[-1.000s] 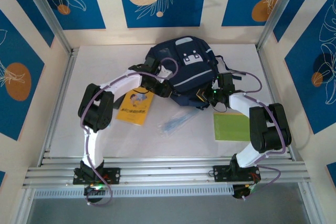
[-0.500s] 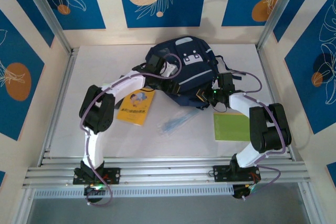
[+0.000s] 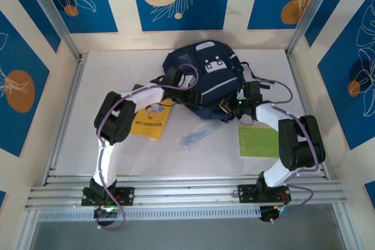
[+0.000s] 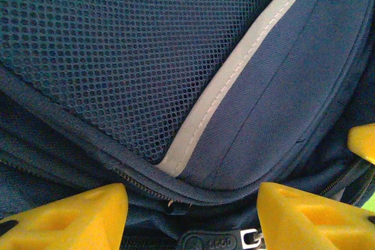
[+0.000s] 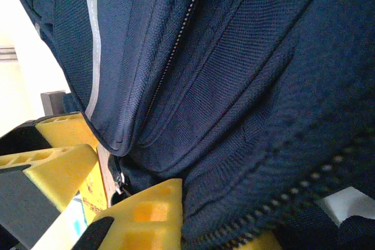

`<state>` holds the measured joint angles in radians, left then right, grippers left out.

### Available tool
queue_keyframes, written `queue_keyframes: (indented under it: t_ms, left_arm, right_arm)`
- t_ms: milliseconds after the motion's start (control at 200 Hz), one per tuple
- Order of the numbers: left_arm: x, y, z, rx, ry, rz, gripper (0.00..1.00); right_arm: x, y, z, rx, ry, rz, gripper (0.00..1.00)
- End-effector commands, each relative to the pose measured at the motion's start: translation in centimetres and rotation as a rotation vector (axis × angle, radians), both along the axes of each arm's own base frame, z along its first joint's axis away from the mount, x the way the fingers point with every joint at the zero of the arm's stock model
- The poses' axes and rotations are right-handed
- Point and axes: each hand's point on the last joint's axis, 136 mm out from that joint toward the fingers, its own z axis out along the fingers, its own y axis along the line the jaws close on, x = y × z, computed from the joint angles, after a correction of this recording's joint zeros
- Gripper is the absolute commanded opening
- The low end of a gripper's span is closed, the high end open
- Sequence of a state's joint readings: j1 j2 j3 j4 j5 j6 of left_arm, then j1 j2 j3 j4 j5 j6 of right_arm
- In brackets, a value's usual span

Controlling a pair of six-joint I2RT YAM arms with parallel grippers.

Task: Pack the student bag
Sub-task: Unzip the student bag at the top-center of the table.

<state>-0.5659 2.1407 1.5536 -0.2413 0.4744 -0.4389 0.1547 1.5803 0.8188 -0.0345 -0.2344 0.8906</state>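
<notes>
Blue-and-cream patterned walls box in a white table (image 3: 117, 68). The student bag (image 3: 208, 74) lies at about 12 o'clock on it, front patches up.

A yellow booklet (image 3: 149, 120) waits unpacked at 9 o'clock. Just past it, the left pincer (image 4: 193, 203) sits against the bag's near edge with its yellow fingers spread apart and holding nothing. They straddle the zip line, and a zipper pull (image 4: 249, 239) lies low between them. If it closes from here it may catch loose fabric rather than that small pull, and the zip would then stay put while the cloth bunches.

A clear plastic packet (image 3: 198, 135) lies at 6 o'clock.

At the bag's 4 o'clock corner the right pincer (image 5: 126, 171) is closed tight, seemingly on a fold of the bag's edge. That thin pinch could slip under any pull from the left arm, so the whole bag would slide or twist. A green sheet (image 3: 258, 141) rests at 4 o'clock.
</notes>
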Motion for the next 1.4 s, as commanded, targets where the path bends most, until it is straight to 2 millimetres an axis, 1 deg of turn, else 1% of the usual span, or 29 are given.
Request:
queue_keyframes:
  t_ms: [0, 70, 165, 245, 320, 400, 495, 635, 695, 790, 885, 1040, 1170, 1255, 1340, 1395]
  left_arm:
    - [-1.8, -0.9, -0.3, -0.072, 0.097, -0.014, 0.60]
    - [-2.6, -0.8, -0.3, -0.056, 0.111, -0.023, 0.59]
    - [-3.8, -0.1, -0.4, -0.021, 0.120, -0.027, 0.59]
    - [-4.5, 0.6, -0.5, 0.019, 0.121, -0.024, 0.59]
    - [-5.0, 0.7, -0.4, 0.026, 0.116, -0.029, 0.59]
    - [-5.0, 0.1, -0.3, -0.005, 0.115, -0.039, 0.59]
    - [-4.5, -1.2, 0.2, -0.065, 0.103, -0.048, 0.58]
    - [-3.2, -2.7, 1.8, -0.154, 0.067, -0.042, 0.56]
    - [-3.0, -3.2, 2.6, -0.194, 0.061, -0.042, 0.53]
    - [-3.3, -3.8, 3.8, -0.253, 0.071, -0.055, 0.51]
    - [-3.9, -3.7, 3.7, -0.236, 0.077, -0.062, 0.51]
    - [-4.8, -3.1, 2.7, -0.217, 0.105, -0.061, 0.50]
    - [-5.3, -2.6, 1.8, -0.189, 0.117, -0.054, 0.45]
    - [-5.3, -2.3, 1.3, -0.176, 0.114, -0.045, 0.41]
    - [-4.9, -2.2, 0.9, -0.164, 0.101, -0.027, 0.28]
    - [-4.5, -2.2, 0.8, -0.167, 0.095, -0.011, 0.23]
  right_arm:
    - [1.1, 0.2, 1.8, 0.021, -0.074, 0.011, 0.00]
    - [1.1, 0.2, 1.8, 0.019, -0.073, 0.008, 0.00]
    - [1.2, 0.1, 1.8, 0.021, -0.074, 0.003, 0.00]
    - [1.3, 0.1, 1.9, 0.025, -0.075, 0.004, 0.00]
    - [1.4, 0.2, 2.0, 0.030, -0.076, 0.006, 0.00]
    - [1.4, 0.3, 2.1, 0.034, -0.081, 0.008, 0.00]
    - [1.4, 0.3, 2.1, 0.034, -0.078, 0.009, 0.00]
    - [1.1, 0.2, 1.8, 0.032, -0.070, 0.008, 0.00]
    - [1.0, 0.2, 1.7, 0.031, -0.070, 0.007, 0.00]
    - [1.1, 0.2, 1.6, 0.030, -0.068, 0.007, 0.00]
    - [1.0, 0.1, 1.4, 0.030, -0.064, 0.004, 0.00]
    - [1.0, 0.0, 1.3, 0.030, -0.062, 0.003, 0.00]
    - [1.0, 0.1, 1.3, 0.034, -0.060, 0.002, 0.00]
    - [1.0, 0.0, 1.3, 0.033, -0.059, 0.000, 0.00]
    - [0.9, 0.1, 1.3, 0.032, -0.060, 0.001, 0.00]
    - [0.9, 0.0, 1.3, 0.032, -0.060, -0.001, 0.00]
